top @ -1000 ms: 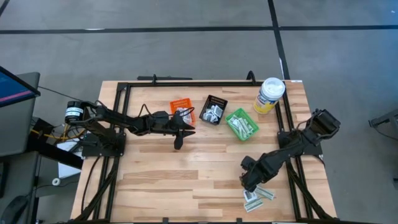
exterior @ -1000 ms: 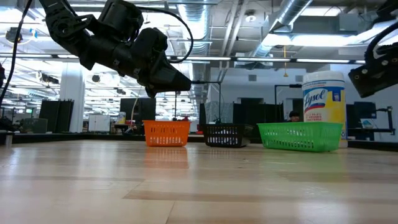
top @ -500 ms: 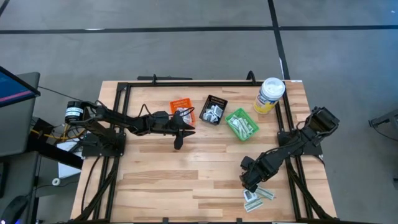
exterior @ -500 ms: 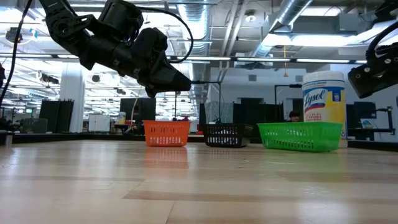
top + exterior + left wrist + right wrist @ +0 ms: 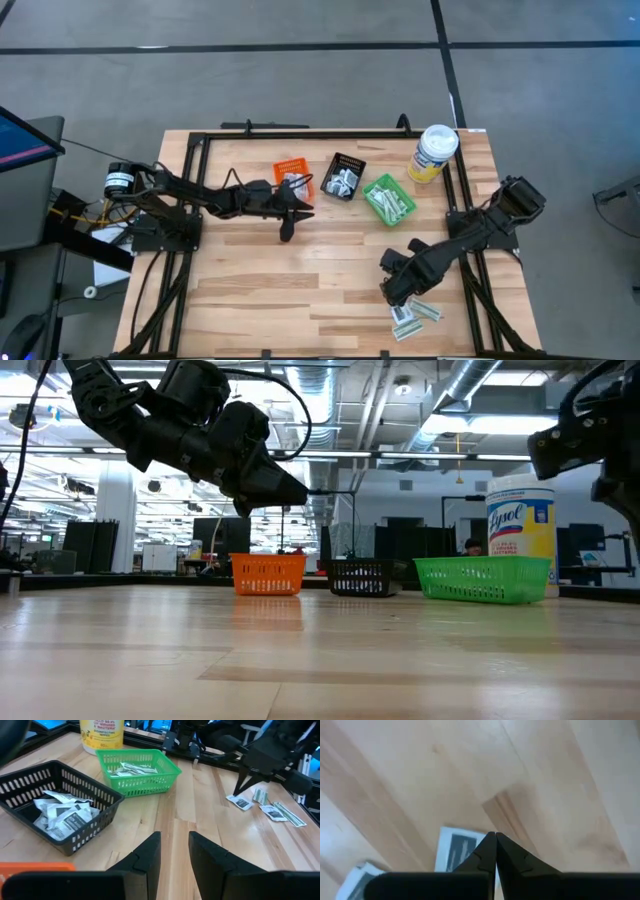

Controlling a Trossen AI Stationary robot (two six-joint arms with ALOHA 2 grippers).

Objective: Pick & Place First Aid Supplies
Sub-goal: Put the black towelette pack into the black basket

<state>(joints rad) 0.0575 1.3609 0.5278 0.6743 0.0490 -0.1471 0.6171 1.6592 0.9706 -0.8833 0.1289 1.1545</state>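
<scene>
Wooden table | right end effector pinched closed, empty | white packet seemingly just beneath tips

Three bins in a row mid-table, canister right of them, loose packets at the near-right edge.

Wooden table: light butcher-block planks bordered by a black metal frame. Three small mesh bins stand in a row at the far centre: orange bin, black bin, green bin. Lysol wipes canister, white-lidded, stands far right, near the green bin. Grey floor surrounds the table.
</scene>
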